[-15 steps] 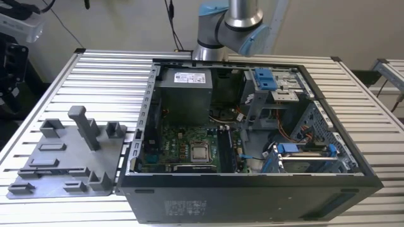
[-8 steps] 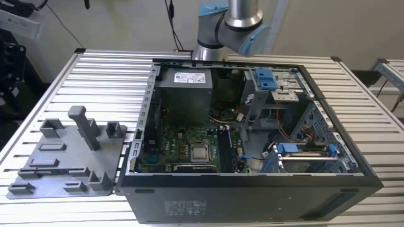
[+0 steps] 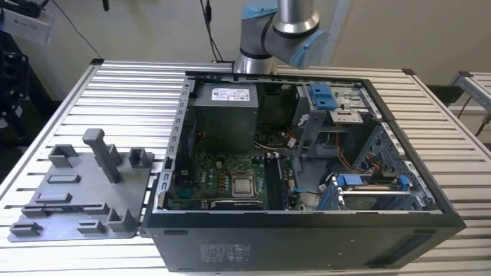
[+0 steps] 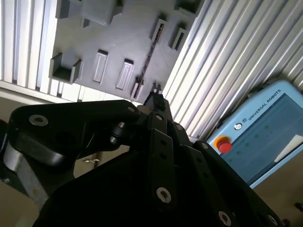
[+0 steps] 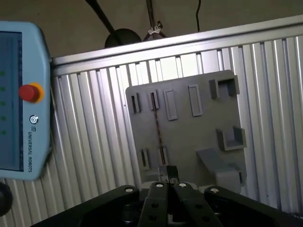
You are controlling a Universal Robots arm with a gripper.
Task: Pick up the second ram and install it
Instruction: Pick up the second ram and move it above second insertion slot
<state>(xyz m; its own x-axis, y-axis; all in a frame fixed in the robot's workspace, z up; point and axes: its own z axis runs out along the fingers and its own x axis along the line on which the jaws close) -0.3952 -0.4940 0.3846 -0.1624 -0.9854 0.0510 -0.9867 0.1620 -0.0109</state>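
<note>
**Hovering the gripper (image 5: 168, 174) above the second ram (image 5: 157, 127) on its holder plate (image 5: 203, 132)**

Shows, in both wrist views, closed jaws drawn tight together with nothing gripped. Places the gripper clear above the grey plate and apart from the stick, roughly in line with one of its ends.

Finds the second ram standing on its thin edge, seen from above as a narrow dark line. Seats it in a small slot at each end, beside a matching pair of slots nearer the plate's edge. Sets its long axis parallel to that side edge of the plate and to the slats of the aluminium table (image 5: 94, 142). Puts it close to the plate edge on the side of the blue teach pendant (image 5: 23, 94), well apart from the chunky raised brackets along the opposite edge. Points one end toward the table's railed edge and the other toward the gripper.

Gives, in the exterior view, the open computer case (image 3: 307, 241) on the table, with the plate just beside its wall toward the exterior view's left, and the arm (image 3: 268, 40) rising behind the case's far edge.
</note>
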